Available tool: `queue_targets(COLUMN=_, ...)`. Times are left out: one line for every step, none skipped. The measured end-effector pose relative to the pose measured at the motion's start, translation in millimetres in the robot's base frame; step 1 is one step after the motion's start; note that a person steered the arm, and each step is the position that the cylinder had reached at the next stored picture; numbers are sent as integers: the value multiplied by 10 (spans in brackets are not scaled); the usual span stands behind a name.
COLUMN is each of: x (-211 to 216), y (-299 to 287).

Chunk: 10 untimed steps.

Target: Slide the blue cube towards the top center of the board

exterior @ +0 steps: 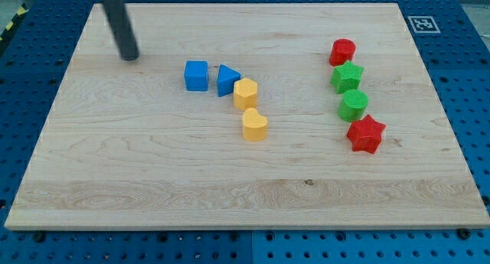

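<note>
Wooden board (153,180), blue cube (196,76) squarish, my tip (130,57) left, no pincer visible.

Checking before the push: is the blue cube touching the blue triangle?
Apart: bare wood shows between blue cube and blue triangle.

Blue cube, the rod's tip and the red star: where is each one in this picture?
blue cube (196,76), camera view, on its top face.
my tip (130,57), camera view, the rod's very end, at the view's left of the cube.
red star (365,133), camera view, on its top face.
</note>
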State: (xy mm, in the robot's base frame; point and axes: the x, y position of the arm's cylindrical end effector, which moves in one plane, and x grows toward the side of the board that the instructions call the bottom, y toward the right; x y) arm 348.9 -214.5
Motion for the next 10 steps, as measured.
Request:
queue_targets(x=556, y=27)
queue_targets(x=645, y=229)
queue_targets(x=615, y=454)
queue_targets(x=593, y=788)
queue_targets(x=542, y=877)
queue_targets(x=383, y=931)
queue_targets(x=390, y=1013)
queue_targets(x=588, y=934)
queue_targets(x=630, y=1223)
queue_targets(x=611, y=1535)
